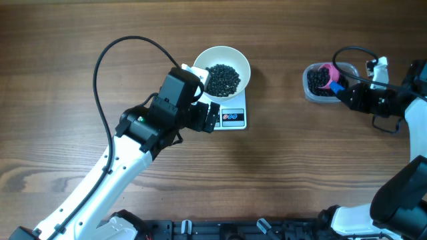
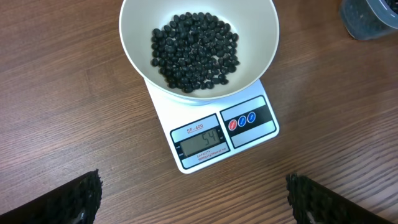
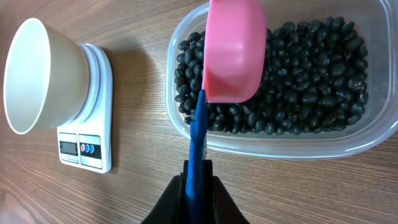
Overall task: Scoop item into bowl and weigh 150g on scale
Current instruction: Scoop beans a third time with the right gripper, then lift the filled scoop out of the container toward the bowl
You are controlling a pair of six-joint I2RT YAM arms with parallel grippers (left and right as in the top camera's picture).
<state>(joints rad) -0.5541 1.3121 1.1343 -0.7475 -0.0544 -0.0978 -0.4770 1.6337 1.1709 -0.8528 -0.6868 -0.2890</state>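
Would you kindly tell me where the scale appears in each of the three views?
Overhead: scale just above centre, under the bowl.
Left wrist: scale at centre, display facing the camera.
Right wrist: scale at the left side.
Shared landmark: the white bowl resting on it.

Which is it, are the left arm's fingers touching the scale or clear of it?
Apart. The left wrist view shows bare table between the left fingers and the scale's front edge.
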